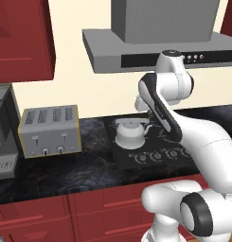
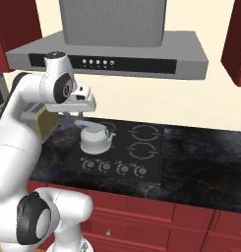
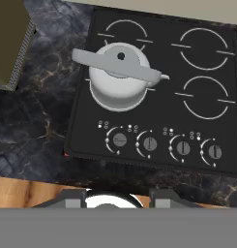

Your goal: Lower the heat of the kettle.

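Approach step: the gripper (image 2: 68,114), its finger spacing unclear, hangs above the kettle (image 3: 119,80); next it must descend to the leftmost knob (image 3: 119,140) at lower centre.

White kettle (image 1: 131,133) sits on the black cooktop (image 1: 153,150), on the front-left burner, spout pointing right toward the arm (image 1: 183,127). A row of knobs (image 1: 160,155) runs along the cooktop's front edge. Silver four-slot toaster (image 1: 50,131) stands on the dark counter (image 1: 65,170) left of the cooktop and the grey hood (image 1: 136,52).
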{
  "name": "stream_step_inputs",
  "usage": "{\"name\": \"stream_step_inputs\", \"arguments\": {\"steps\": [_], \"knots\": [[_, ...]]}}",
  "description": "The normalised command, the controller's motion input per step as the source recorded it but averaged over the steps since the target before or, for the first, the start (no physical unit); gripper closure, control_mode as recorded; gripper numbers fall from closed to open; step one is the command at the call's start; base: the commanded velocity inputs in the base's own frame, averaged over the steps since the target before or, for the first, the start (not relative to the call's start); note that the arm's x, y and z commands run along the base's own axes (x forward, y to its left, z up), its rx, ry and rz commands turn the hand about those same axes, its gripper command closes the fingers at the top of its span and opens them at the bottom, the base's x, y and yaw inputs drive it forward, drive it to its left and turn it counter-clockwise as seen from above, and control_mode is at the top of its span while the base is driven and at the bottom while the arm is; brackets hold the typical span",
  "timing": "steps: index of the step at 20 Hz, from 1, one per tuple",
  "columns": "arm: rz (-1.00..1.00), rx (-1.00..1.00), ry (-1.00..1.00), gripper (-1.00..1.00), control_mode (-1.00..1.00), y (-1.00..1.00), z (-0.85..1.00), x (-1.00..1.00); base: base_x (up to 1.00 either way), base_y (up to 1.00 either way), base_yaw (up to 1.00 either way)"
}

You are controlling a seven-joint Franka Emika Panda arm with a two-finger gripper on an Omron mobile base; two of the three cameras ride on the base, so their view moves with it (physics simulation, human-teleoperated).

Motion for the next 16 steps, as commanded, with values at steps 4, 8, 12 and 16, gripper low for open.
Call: {"name": "stream_step_inputs", "arguments": {"steps": [4,8,12,16], "knots": [[0.01,0.00,0.00,-1.00,-1.00,0.00,-0.06,-0.28,0.00,0.00,0.00],[0.25,0.00,-0.01,-1.00,-1.00,0.00,-0.42,-0.43,0.00,0.00,0.00],[0.33,-0.03,0.00,-1.00,-1.00,0.00,-0.32,-0.34,0.00,0.00,0.00],[0.26,-0.14,0.03,-1.00,-1.00,0.17,-0.35,-0.08,0.00,0.00,0.00]]}}
